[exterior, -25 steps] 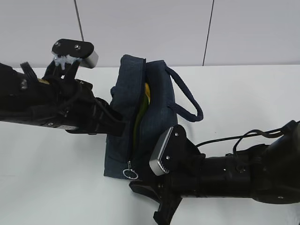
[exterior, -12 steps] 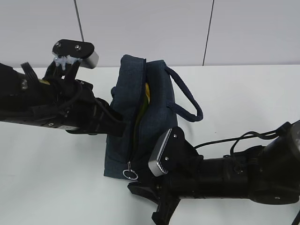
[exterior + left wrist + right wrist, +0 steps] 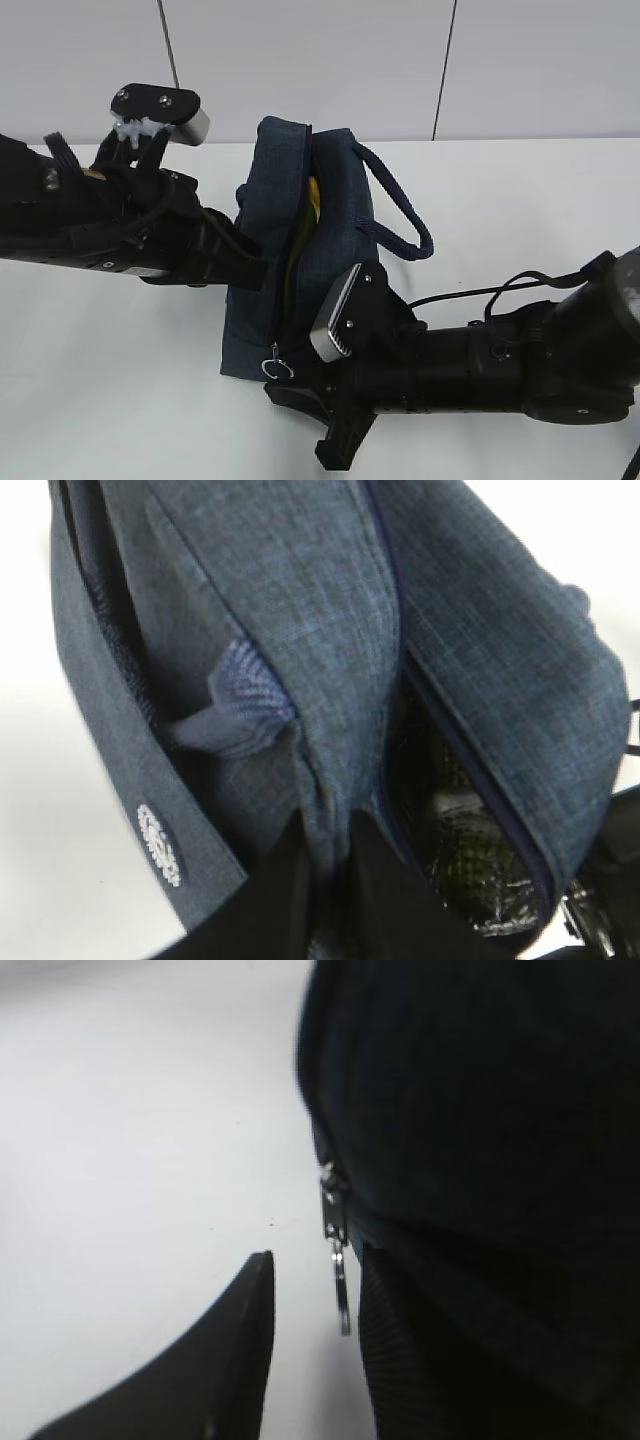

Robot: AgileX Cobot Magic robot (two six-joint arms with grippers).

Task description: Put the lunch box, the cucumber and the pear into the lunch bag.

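The navy lunch bag (image 3: 325,255) stands mid-table with its top zipper partly open. My left gripper (image 3: 262,272) is shut on a fold of the bag's left wall (image 3: 325,810), beside the opening. In the slit a yellow patch of the pear (image 3: 314,195) shows, with a green strip of the cucumber (image 3: 296,245) below it. The lunch box is hidden. My right gripper (image 3: 318,1260) is open at the bag's front foot. The silver ring pull (image 3: 340,1290) hangs between its fingers, close to the right finger (image 3: 410,1360).
The bag's padded loop handle (image 3: 400,215) hangs off to the right. Silver lining (image 3: 470,850) shows inside the opening. Bare white table (image 3: 120,380) lies on both sides, with a white wall behind. The right arm's cable (image 3: 480,295) trails over the table.
My right arm has slid left along the table, bringing its open fingers up around the ring pull. The left gripper and the bag have not moved.
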